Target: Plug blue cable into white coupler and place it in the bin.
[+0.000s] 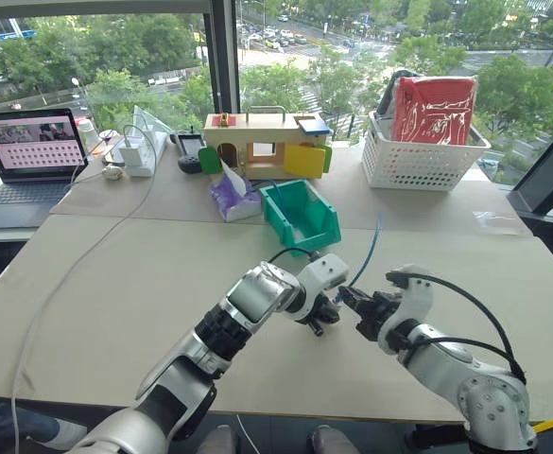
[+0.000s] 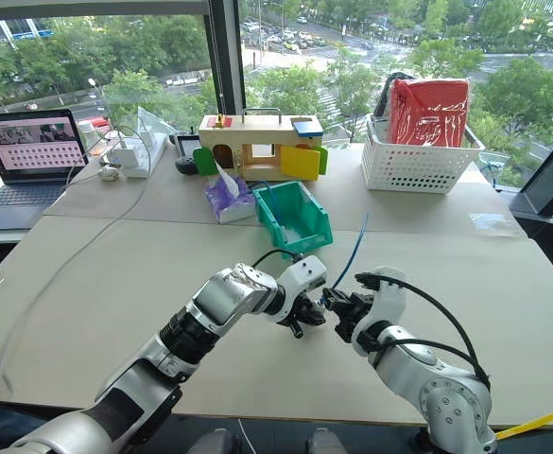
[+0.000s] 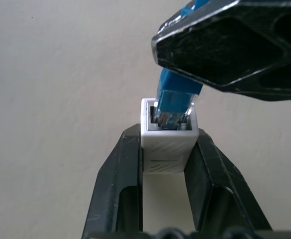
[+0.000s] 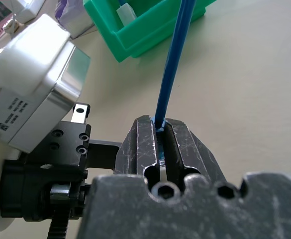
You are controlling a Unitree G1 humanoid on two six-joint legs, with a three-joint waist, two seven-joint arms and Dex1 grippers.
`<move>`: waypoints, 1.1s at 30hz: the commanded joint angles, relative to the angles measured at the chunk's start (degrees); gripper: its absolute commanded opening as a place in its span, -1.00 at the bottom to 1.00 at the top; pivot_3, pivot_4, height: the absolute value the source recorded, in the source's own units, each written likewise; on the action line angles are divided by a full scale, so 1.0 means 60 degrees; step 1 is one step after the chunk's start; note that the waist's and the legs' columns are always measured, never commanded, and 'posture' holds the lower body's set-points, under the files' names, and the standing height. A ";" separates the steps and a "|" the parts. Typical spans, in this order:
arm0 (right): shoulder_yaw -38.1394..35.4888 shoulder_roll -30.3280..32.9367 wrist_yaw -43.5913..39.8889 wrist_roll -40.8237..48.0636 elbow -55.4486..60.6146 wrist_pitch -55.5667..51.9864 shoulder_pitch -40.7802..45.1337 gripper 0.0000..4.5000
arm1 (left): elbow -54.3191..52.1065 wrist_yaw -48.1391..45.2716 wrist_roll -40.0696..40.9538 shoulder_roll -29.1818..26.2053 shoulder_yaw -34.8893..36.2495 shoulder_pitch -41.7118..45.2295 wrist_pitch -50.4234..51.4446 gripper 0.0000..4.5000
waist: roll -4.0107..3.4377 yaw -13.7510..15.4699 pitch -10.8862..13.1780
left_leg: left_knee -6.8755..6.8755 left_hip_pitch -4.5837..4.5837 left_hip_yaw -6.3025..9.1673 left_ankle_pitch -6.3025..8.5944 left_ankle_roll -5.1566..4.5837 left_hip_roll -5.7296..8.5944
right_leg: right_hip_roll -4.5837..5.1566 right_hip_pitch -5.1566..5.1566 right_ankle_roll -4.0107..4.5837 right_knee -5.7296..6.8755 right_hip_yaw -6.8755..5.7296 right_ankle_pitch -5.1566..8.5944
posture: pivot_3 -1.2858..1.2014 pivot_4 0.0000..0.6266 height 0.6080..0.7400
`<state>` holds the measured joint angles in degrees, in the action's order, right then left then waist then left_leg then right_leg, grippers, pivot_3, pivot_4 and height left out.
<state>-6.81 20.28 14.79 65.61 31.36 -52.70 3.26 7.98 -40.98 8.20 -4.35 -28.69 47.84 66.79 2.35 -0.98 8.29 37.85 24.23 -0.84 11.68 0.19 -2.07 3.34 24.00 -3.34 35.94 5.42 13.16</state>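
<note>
Left gripper (image 3: 167,164) jaws clamped on coupler (image 3: 168,139); right gripper (image 4: 157,132) jaws pinched on cable (image 4: 171,69) near its plug. Plug tip entering socket, apparently not seated. Both held above table (image 1: 115,284), bin (image 1: 300,216) beyond; binning left.

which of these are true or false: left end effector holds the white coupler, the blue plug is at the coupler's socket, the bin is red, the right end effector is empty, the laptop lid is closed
1. The left end effector holds the white coupler. True.
2. The plug of the blue cable is at the coupler's socket. True; whether it has clicked home cannot be told.
3. The bin is red. False: it is teal-green; the red thing is in the white basket.
4. The right end effector is empty. False: it is shut on the blue cable.
5. The laptop lid is closed. False: it is open with its screen lit.
</note>
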 commanded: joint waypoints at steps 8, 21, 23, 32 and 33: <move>0.1115 0.0338 -0.1234 -0.0331 -0.0830 -0.1271 -0.0672 -1.00 | -0.0487 0.0473 0.0314 0.0190 0.0303 -0.0097 0.0006 -0.71 | 0.0001 0.0007 -0.0005 | 0.0000 -0.0005 0.0003 0.0000 0.0000 0.0000 | 0.0000 -0.0007 -0.0003 -0.0002 -0.0003 0.0003 | 0.03 -0.52 0.83; 0.1778 0.0941 -0.2279 -0.1361 -0.1121 -0.1650 -0.0398 -1.00 | -0.0477 0.0590 0.0467 0.0316 0.0366 -0.0031 -0.0285 -0.71 | 0.0004 0.0015 -0.0033 | 0.0000 -0.0009 0.0005 0.0000 0.0000 0.0002 | 0.0000 -0.0013 -0.0005 -0.0005 -0.0005 0.0005 | 0.03 -0.52 0.83; 0.1856 0.1005 -0.2344 -0.1526 -0.1114 -0.1710 -0.0384 -1.00 | -0.0481 0.0609 0.0494 0.0316 0.0361 -0.0029 -0.0320 -0.71 | 0.0003 0.0015 -0.0035 | 0.0000 -0.0010 0.0005 0.0000 0.0000 0.0003 | 0.0000 -0.0013 -0.0005 -0.0004 -0.0005 0.0005 | 0.03 -0.52 0.83; 0.1943 0.0998 -0.2786 -0.1926 -0.1462 -0.1733 -0.0191 -1.00 | -0.0431 0.0611 0.0485 0.0336 0.0286 0.0025 -0.0649 -0.71 | 0.0015 0.0005 -0.0063 | 0.0000 -0.0033 0.0008 0.0000 0.0001 0.0003 | -0.0001 -0.0044 -0.0003 -0.0011 -0.0005 0.0007 | 0.03 -0.52 0.83; 0.1758 0.0860 -0.2771 -0.1759 -0.1483 -0.1696 -0.0194 -1.00 | -0.0413 0.0599 0.0480 0.0325 0.0283 0.0026 -0.0695 -0.71 | 0.0015 0.0001 -0.0063 | 0.0000 -0.0044 0.0008 0.0001 0.0001 0.0002 | -0.0002 -0.0056 0.0002 -0.0015 -0.0005 0.0011 | 0.03 -0.52 0.83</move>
<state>-2.84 26.61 -0.59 53.92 28.01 -52.94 5.86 7.59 -37.68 10.48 -4.05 -28.31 46.38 66.56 2.44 -0.97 7.92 37.85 23.89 -0.79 11.68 0.20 -2.06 3.33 23.60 -3.31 35.84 5.39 13.25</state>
